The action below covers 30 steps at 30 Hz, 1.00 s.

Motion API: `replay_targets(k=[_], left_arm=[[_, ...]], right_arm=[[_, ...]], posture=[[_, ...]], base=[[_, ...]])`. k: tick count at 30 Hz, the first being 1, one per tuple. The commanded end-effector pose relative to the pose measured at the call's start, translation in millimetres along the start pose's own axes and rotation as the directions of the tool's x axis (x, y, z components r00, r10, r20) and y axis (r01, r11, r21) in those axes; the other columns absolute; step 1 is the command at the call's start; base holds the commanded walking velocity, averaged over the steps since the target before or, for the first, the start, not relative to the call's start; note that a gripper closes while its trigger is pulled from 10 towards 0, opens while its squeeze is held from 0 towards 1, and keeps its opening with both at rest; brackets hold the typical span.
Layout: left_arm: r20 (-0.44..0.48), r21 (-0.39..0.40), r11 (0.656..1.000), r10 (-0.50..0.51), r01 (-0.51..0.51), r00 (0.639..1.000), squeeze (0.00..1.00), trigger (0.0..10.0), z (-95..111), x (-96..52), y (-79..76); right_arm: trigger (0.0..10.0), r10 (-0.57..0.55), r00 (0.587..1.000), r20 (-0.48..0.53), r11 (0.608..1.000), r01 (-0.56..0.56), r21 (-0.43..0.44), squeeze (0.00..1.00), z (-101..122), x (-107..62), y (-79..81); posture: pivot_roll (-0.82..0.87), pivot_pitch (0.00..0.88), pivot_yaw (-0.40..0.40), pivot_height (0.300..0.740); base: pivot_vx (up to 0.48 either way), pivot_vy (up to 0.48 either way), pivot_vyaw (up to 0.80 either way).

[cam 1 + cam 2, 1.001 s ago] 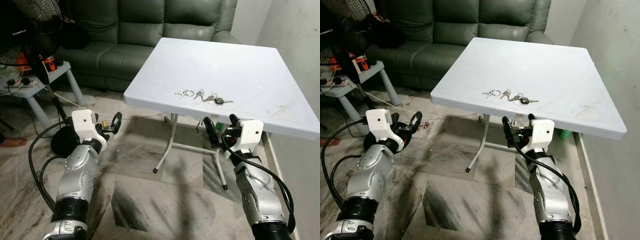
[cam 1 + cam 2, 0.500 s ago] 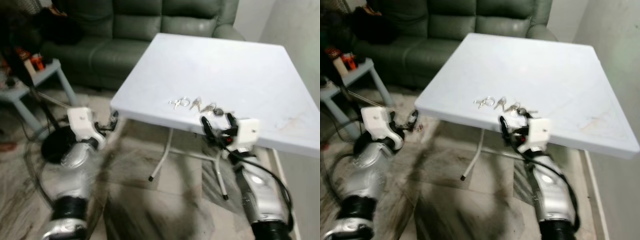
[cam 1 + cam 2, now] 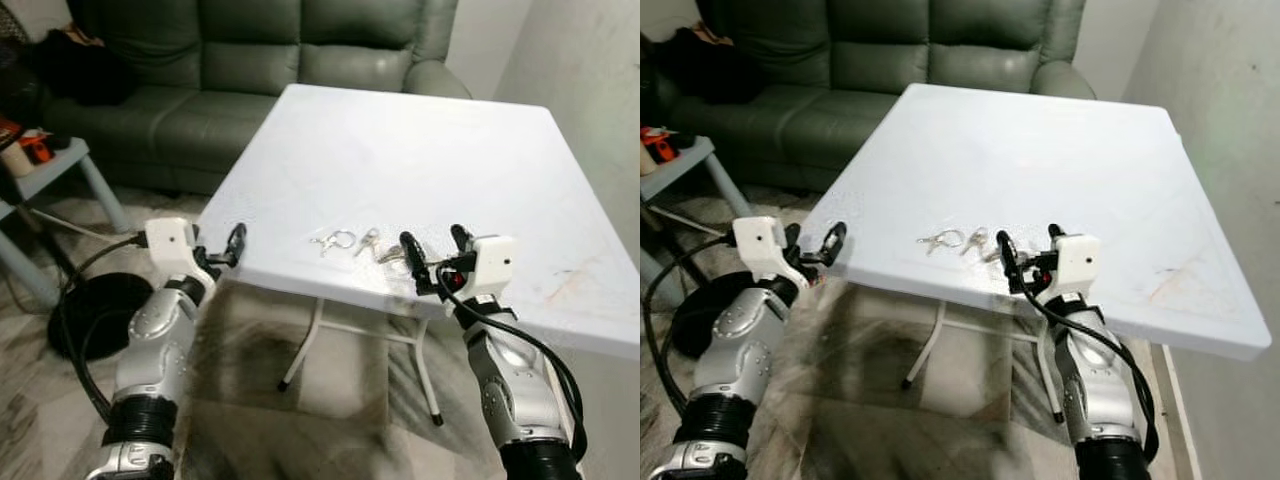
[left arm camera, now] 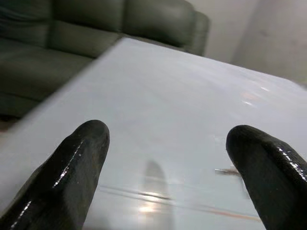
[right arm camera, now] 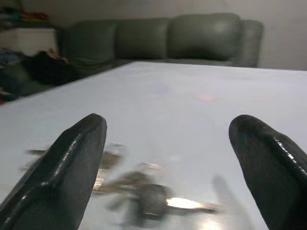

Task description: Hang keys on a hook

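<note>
- Both arms are made of silver metal segments, with a black ribbed ring near the lower end of each forearm.
- A white box-shaped housing sits at each wrist.
- The left gripper (image 3: 232, 243) and the right gripper (image 3: 435, 251) each have two long, glossy black fingers with rounded tips.
- Thick black cables loop beside each arm.
</note>
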State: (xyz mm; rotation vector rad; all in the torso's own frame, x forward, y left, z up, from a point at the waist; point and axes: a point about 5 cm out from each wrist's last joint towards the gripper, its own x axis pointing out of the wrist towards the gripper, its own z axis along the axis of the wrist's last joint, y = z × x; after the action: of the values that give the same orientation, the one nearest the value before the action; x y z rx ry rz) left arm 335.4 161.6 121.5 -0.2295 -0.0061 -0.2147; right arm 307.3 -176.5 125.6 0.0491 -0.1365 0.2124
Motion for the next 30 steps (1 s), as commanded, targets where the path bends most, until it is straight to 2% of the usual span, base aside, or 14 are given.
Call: replay_targets(k=[1, 4, 14, 18, 30], left_arm=[[0.011, 0.022, 1.000, 0.016, -0.016, 1.000, 0.00, 10.0, 5.1, -3.4, 7.4], [0.007, 0.024, 1.000, 0.017, -0.017, 1.000, 0.00, 10.0, 4.6, -3.5, 7.3], [-0.029, 0.045, 0.990, -0.134, 0.136, 0.991, 0.00, 10.0, -4.9, -7.6, -17.3], [-0.031, 0.044, 0.989, -0.142, 0.143, 0.989, 0.00, 10.0, -7.0, -9.1, -22.6], [-0.023, 0.044, 0.989, -0.139, 0.140, 0.990, 0.00, 10.0, -5.0, -10.8, -22.2]], right_arm=[[10.0, 0.024, 1.000, -0.003, 1.000, -0.024, -0.013, 0.00, 0.9, 3.1, 4.0], [10.0, 0.033, 0.999, -0.009, 0.999, -0.033, -0.028, 0.00, 0.7, 3.4, 3.6], [10.0, 0.054, 0.998, -0.033, 0.991, -0.057, -0.123, 0.00, 5.6, 17.6, -8.9], [10.0, 0.053, 0.998, -0.037, 0.988, -0.058, -0.141, 0.00, 7.2, 22.3, -12.6], [10.0, 0.069, 0.997, -0.029, 0.985, -0.073, -0.156, 0.00, 8.2, 28.0, -10.9]], posture=[[-0.05, 0.000, -0.006, 0.740], [-0.05, 0.000, -0.007, 0.740], [-0.05, 0.000, -0.010, 0.740], [-0.04, 0.000, -0.016, 0.740], [-0.04, 0.000, -0.018, 0.740]], base=[[0.000, 0.000, 0.00], [0.000, 0.000, 0.00], [0.000, 0.000, 0.00], [0.000, 0.000, 0.00], [0.000, 0.000, 0.00]])
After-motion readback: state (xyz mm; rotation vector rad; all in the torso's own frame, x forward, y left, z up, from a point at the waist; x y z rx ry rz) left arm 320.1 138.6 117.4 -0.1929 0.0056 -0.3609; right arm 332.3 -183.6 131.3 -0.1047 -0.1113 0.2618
